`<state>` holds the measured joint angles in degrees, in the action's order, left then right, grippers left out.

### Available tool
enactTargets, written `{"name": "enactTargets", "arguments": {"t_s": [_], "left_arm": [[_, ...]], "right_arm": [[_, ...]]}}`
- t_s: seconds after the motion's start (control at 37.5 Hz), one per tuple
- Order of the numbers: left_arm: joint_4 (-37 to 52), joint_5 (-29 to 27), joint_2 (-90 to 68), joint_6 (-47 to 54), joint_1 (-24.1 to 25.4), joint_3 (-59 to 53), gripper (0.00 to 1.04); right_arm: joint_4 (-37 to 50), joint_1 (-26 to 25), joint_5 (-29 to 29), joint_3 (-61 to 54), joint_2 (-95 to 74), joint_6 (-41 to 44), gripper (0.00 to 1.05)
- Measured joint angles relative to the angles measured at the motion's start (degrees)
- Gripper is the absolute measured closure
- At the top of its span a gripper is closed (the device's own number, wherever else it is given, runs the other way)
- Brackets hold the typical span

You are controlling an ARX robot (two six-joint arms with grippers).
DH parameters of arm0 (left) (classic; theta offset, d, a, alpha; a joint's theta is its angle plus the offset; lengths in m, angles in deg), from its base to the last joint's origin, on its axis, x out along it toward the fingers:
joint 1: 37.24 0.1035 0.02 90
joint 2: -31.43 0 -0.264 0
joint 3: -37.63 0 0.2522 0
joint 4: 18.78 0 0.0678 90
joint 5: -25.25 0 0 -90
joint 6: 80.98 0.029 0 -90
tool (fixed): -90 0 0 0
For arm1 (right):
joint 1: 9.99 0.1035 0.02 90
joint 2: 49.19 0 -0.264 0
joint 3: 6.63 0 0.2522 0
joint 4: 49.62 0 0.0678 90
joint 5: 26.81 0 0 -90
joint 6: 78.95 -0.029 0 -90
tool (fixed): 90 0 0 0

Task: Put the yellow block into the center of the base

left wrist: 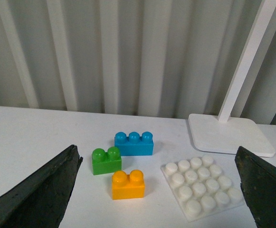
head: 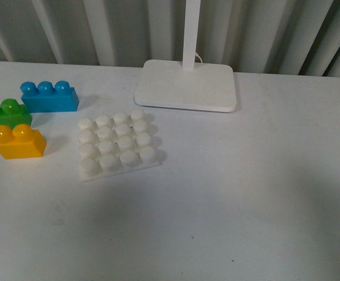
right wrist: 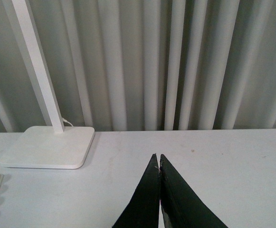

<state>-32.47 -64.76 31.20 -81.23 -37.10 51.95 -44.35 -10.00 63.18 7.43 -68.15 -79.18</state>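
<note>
Yellow block (head: 19,142) sits near base (head: 118,144); left end effector (left wrist: 156,148) spread, right end effector (right wrist: 157,156) closed.

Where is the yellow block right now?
In the front view, the yellow block sits at the far left, just in front of the green brick and to the left of the white studded base, apart from it.
</note>
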Motion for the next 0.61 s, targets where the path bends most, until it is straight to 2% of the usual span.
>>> {"name": "enactTargets", "arguments": {"t_s": [0.4, 0.48, 0.61], "left_arm": [[0.0, 0.0, 0.0, 0.02, 0.0, 0.0, 0.06], [0.0, 0.0, 0.0, 0.0, 0.0, 0.0, 0.06], [-0.02, 0.0, 0.02, 0.0, 0.0, 0.0, 0.06]], "right_arm": [[-8.85, 0.0, -0.02, 0.0, 8.98, 0.02, 1.04], [-17.33, 0.0, -0.02, 0.07, 15.32, 0.04, 1.04], [-18.86, 0.0, -0.02, 0.07, 18.67, 0.02, 1.04]]}}
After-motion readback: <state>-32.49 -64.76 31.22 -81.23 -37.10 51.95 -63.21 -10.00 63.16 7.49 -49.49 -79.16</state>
